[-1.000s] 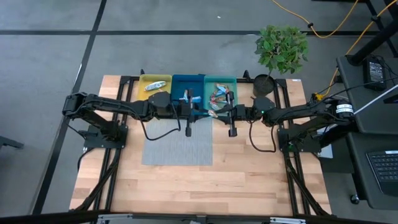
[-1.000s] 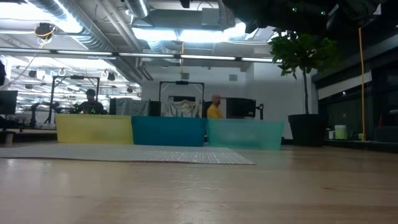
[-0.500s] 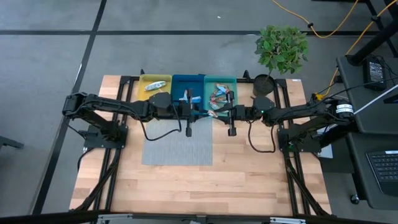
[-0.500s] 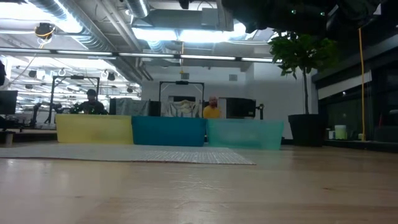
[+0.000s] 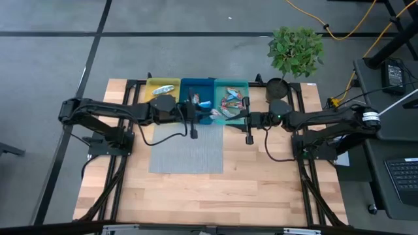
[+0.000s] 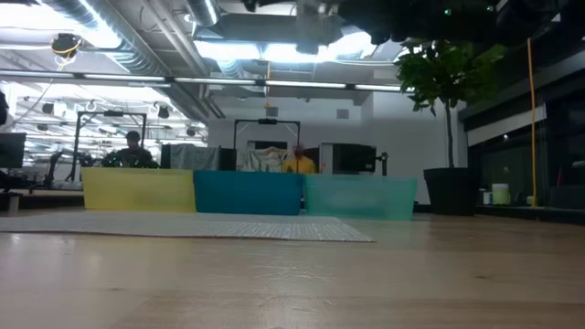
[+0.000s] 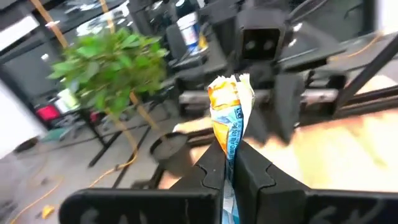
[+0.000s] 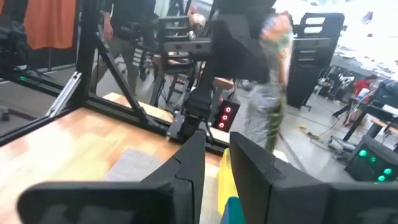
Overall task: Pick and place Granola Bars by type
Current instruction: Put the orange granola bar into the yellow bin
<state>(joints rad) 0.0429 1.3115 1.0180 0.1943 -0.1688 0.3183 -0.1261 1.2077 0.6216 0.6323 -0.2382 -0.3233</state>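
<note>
Left tool [image 7: 230, 163] clamped on 1 orange-and-blue granola bar [image 7: 231, 115] held aloft; right tool [image 8: 214, 155] parted, empty. Next move, by judgement: carry it over its matching tray and release.

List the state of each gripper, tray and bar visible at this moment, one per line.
Left gripper: shut on an orange and blue bar, held up above the trays.
Right gripper: open, holding nothing.
Yellow tray: holds one bar.
Blue tray: holds bars.
Teal tray: holds several bars.
Grey mat: flat, bare.
</note>
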